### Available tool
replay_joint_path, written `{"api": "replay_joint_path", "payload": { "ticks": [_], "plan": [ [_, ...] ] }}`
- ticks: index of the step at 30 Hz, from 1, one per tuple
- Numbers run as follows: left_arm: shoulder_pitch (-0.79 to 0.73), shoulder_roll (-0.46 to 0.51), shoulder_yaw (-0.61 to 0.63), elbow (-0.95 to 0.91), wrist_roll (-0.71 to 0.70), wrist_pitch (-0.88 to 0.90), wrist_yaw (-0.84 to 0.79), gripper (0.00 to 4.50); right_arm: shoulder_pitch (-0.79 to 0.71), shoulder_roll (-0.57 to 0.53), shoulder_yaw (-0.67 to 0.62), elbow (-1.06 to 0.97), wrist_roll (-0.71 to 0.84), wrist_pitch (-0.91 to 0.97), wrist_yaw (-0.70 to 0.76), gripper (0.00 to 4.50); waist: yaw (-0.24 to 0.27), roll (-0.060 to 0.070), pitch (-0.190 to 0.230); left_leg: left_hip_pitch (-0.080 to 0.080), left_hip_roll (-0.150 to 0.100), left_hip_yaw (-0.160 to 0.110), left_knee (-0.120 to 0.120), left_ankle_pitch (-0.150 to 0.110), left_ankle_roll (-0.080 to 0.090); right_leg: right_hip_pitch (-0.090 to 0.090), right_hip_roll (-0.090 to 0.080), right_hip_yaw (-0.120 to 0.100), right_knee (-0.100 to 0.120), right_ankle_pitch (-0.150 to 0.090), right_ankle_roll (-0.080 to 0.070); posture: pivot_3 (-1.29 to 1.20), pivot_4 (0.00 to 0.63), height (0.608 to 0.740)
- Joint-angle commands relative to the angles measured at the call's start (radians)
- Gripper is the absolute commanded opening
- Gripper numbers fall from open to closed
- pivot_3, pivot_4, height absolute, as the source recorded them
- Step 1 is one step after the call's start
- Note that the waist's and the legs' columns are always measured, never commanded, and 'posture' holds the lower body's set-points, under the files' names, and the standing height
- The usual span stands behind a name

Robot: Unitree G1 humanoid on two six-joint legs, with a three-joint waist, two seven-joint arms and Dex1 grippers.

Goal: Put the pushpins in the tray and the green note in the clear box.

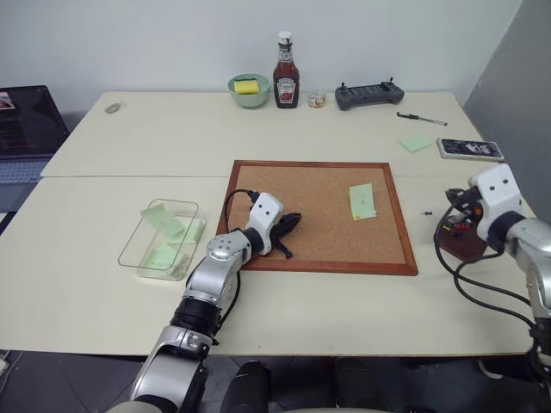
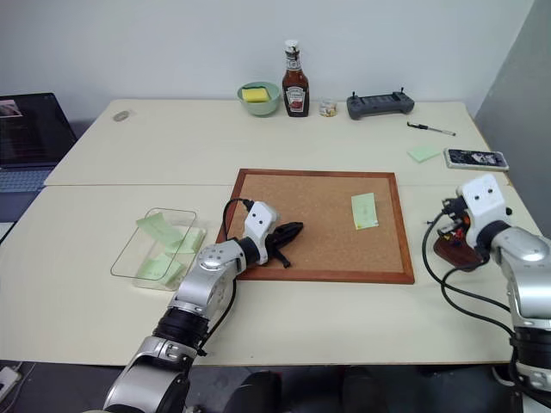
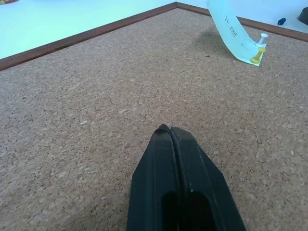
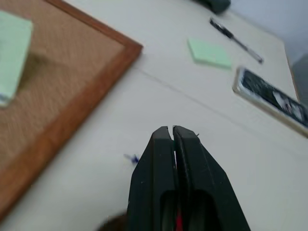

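Cream table [image 1: 344, 301], wood-framed corkboard [image 1: 310, 176] lying flat at its middle. Green note [image 1: 362, 201] sitting on the right part of the corkboard, still fastened at its near end by two pushpins [image 3: 260, 45], one white-headed and one yellow-headed, with the paper curling up off the cork. Another small dark pin [image 1: 427, 212] lying loose on the table just beside the board's right edge. Clear box [image 1: 129, 245] standing on the table left of the corkboard, already holding several pale-green slips. Small reddish-brown tray [image 2: 454, 252] sitting near the table's right edge, partly hidden behind the right arm. Left gripper [image 1: 288, 225] resting low over the left part of the corkboard, jaws pressed fully together and holding nothing. Right gripper [image 4: 173, 137] hanging over the bare table right of the board, jaws likewise closed tight; whether anything is pinched between them cannot be told. Farther back on the right: green sticky pad [image 1: 417, 142], phone [image 1: 470, 149], pen [image 1: 421, 119]. Along the far edge: green bowl [image 1: 249, 90], ketchup bottle [image 1: 285, 72], black controller [image 1: 369, 94]. Laptop [image 1: 26, 129] sitting off the left end.
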Motion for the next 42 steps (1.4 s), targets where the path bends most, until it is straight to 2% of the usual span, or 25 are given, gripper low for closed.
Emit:
{"api": "replay_joint_path", "payload": {
  "ticks": [1,11,16,17,23,27,31,34,39,42],
  "plan": [
    [0.016,-0.006,-0.026,0.049,0.023,0.012,-0.014,0.00,0.074,-0.069,-0.041,-0.069,-0.032,0.025,0.017,0.05,0.000,0.001,0.000,0.000,0.000,0.000,0.000,0.000,0.000,0.000,0.000,0.000,0.000,0.000,0.000,0.00,0.150,0.740],
    [0.016,-0.008,-0.024,0.053,0.030,0.011,-0.025,0.00,0.161,-0.114,-0.049,-0.076,-0.034,0.071,0.039,0.05,0.000,0.000,0.000,0.000,0.000,0.000,0.000,0.000,0.000,0.001,0.000,0.000,-0.002,0.000,0.000,0.00,0.150,0.740],
    [0.017,-0.010,-0.024,0.052,0.031,0.010,-0.025,0.00,0.161,-0.107,-0.052,-0.077,-0.030,0.078,0.033,1.00,0.001,0.000,0.000,0.000,0.000,0.000,0.000,0.000,0.000,0.001,0.000,0.000,-0.002,0.000,0.000,0.00,0.150,0.740],
    [0.017,-0.010,-0.024,0.052,0.031,0.010,-0.025,0.00,0.161,-0.107,-0.054,-0.077,-0.030,0.079,0.033,1.32,0.001,0.000,0.000,0.000,0.000,0.000,0.000,0.000,0.000,0.001,0.000,0.000,-0.002,0.000,0.000,0.00,0.150,0.740],
    [0.018,-0.009,-0.024,0.051,0.033,0.010,-0.025,0.00,0.152,-0.111,-0.097,-0.094,-0.002,0.104,0.040,2.56,0.001,0.000,0.000,0.000,0.000,0.000,0.000,0.000,0.000,0.001,0.000,0.000,-0.002,0.000,0.000,0.00,0.150,0.740],
    [0.019,-0.005,-0.022,0.052,0.033,0.010,-0.027,0.00,0.119,-0.117,-0.143,-0.142,0.078,0.142,0.098,3.39,0.001,0.000,0.000,0.000,0.000,0.000,0.000,0.000,0.000,0.001,0.000,0.000,-0.002,0.000,0.000,0.00,0.150,0.740],
    [0.020,-0.003,-0.022,0.051,0.033,0.011,-0.028,0.00,0.074,-0.084,-0.119,-0.255,0.219,0.224,0.171,3.39,0.000,0.000,0.000,0.000,0.000,0.000,0.000,0.000,0.000,0.001,0.000,-0.001,-0.002,0.000,0.000,0.00,0.150,0.740],
    [0.019,-0.001,-0.018,0.050,0.032,0.014,-0.025,0.00,0.012,0.014,-0.015,-0.298,0.267,0.227,0.149,3.39,0.000,-0.001,-0.001,0.000,0.001,-0.001,0.000,0.000,0.000,0.002,0.000,-0.001,-0.003,0.000,0.000,0.00,0.150,0.740],
    [0.017,-0.003,-0.018,0.048,0.034,0.018,-0.020,0.00,-0.095,0.157,0.136,-0.169,0.178,0.138,0.059,3.39,-0.001,-0.001,-0.001,0.000,0.001,-0.001,0.000,0.000,0.000,0.002,0.000,-0.001,-0.003,0.000,0.001,0.00,0.150,0.740],
    [0.020,-0.004,-0.019,0.045,0.035,0.018,-0.017,0.00,-0.139,0.215,0.177,-0.072,0.140,0.076,0.024,3.39,0.001,-0.002,-0.001,-0.001,0.000,-0.001,0.000,0.000,0.000,0.001,0.000,-0.001,-0.003,0.000,0.000,0.00,0.150,0.740]
  ]
}}
